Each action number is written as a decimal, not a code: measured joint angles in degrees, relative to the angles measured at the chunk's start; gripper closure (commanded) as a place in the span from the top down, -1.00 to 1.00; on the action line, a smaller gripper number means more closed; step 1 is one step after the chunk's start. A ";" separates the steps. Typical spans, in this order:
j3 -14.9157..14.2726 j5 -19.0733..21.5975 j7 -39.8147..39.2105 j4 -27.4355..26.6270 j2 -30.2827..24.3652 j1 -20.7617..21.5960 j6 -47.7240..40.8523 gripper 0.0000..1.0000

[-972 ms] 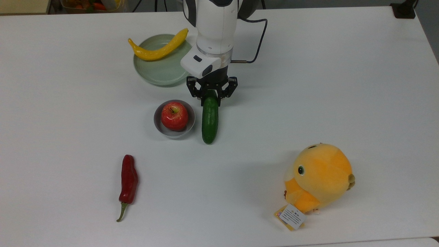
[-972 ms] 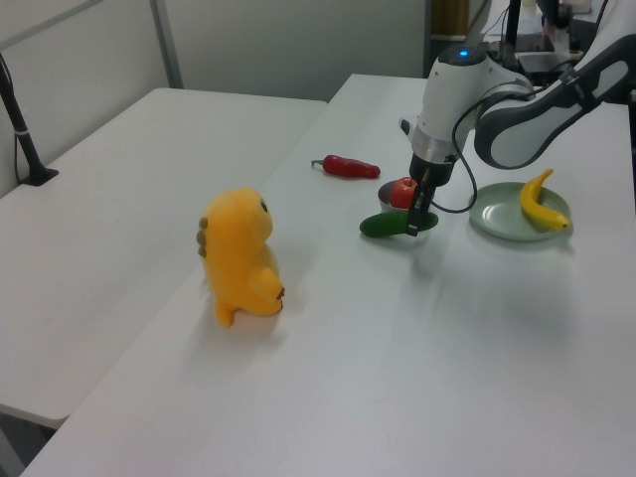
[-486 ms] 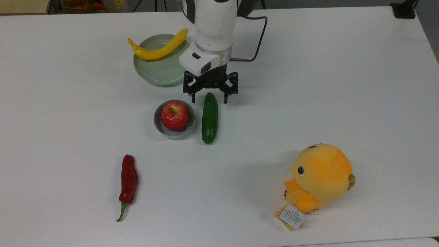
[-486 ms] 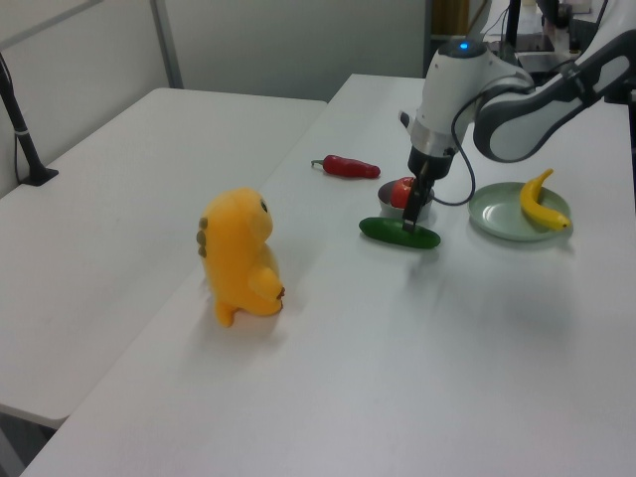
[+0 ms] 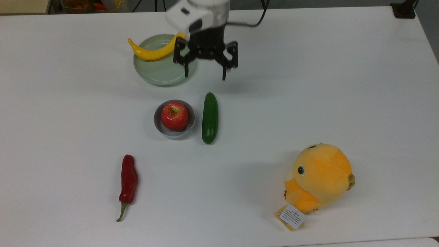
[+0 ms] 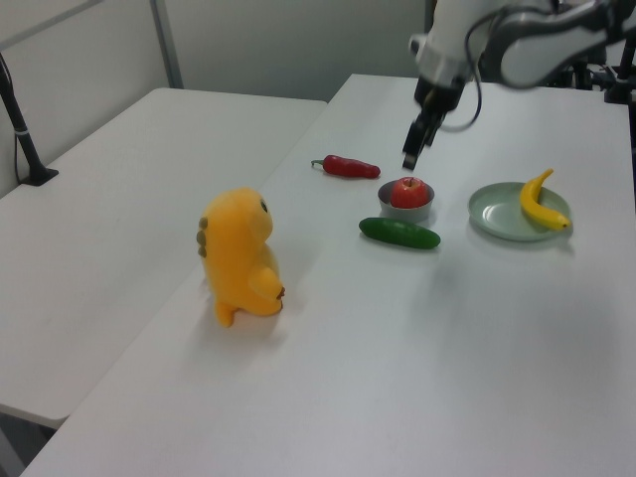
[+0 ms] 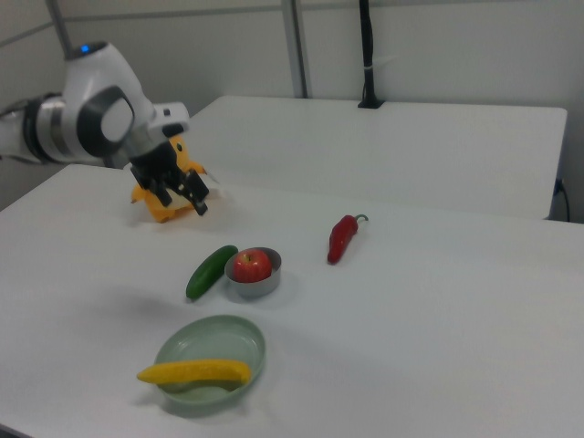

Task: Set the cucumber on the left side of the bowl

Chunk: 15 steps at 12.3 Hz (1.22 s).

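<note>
Lab/office space: plain white tables (image 6: 149, 179) pushed together, grey partition walls (image 7: 438, 46), robot arm (image 7: 91, 114) mounted w/ cabling.

In the top view, the dark green smooth cucumber (image 5: 210, 118) lies just beside the small round grey bowl (image 5: 174, 131) on its right, closing that side, while bare white desk (image 5: 85, 113) lies open on the bowl's left, toward the long red chili pepper (image 5: 129, 180).
</note>
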 measured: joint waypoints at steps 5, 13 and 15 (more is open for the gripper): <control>-0.32 10.51 1.38 9.61 -7.59 -4.16 -22.59 1.00; -4.89 11.14 4.02 19.68 -7.69 -3.65 -43.28 1.00; -6.45 11.14 3.09 19.68 -7.05 -1.07 -41.79 1.00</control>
